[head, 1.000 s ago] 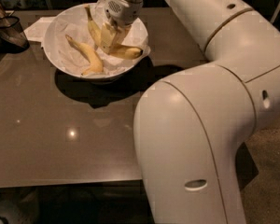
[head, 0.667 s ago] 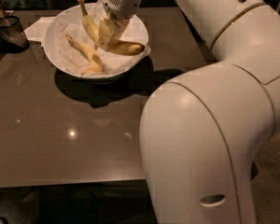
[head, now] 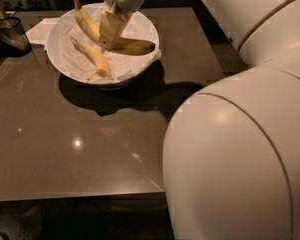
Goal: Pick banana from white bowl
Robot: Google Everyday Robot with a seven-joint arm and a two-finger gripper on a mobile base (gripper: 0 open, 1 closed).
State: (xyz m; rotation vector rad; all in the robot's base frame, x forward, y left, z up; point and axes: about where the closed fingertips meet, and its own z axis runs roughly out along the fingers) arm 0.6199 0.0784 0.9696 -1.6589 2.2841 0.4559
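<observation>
The white bowl point(head: 54, 48), lined with crumpled white paper, stands at the back of the dark table. My gripper point(head: 106, 40) hangs over the middle of the bowl and is shut on a banana point(head: 86, 23). That banana tilts up to the left, its stem above the bowl's far rim. One more banana lies in the bowl at the front left, and a browner one point(head: 136, 46) at the right, partly behind my fingers point(head: 111, 25), is rising with the held one.
A dark glass vessel point(head: 9, 35) stands at the table's left edge, with a white napkin point(head: 39, 30) between it and the bowl. My large white arm point(head: 240, 134) fills the right side. The brown table point(head: 90, 139) stretches toward the front.
My gripper has risen from the bowl with the banana in it. The banana's stem end has lifted above the rim. The banana at the front left stays in the bowl.
</observation>
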